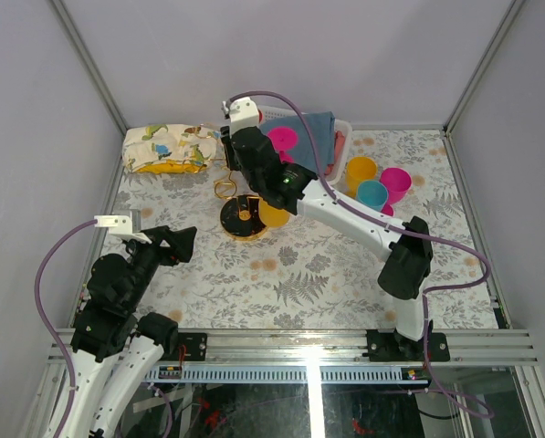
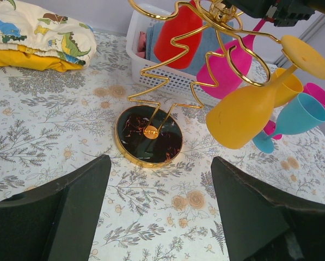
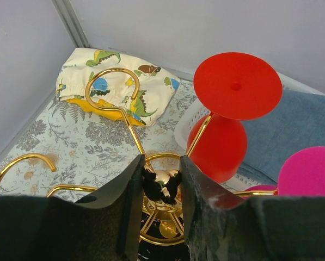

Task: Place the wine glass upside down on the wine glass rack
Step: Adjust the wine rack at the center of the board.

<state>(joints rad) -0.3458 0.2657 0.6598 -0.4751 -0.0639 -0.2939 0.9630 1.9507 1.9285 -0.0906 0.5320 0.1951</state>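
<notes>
The gold wire wine glass rack (image 2: 149, 142) stands on the floral table, with its round dark base in the top view (image 1: 240, 219). A yellow wine glass (image 2: 243, 115) hangs upside down from a loop arm on its right. A red glass (image 3: 222, 144) and a magenta glass (image 2: 227, 68) hang upside down on the far arms. My right gripper (image 3: 161, 163) is above the rack, its fingers shut on the gold knob (image 3: 165, 182) at the top of the post. My left gripper (image 2: 161, 163) is open and empty, high over the table in front of the base.
A white basket (image 2: 151, 49) with a blue cloth stands behind the rack. A yellow glass (image 1: 361, 171), a teal glass (image 1: 372, 193) and a magenta glass (image 1: 395, 182) stand at the back right. A folded dinosaur cloth (image 1: 167, 148) lies at the back left.
</notes>
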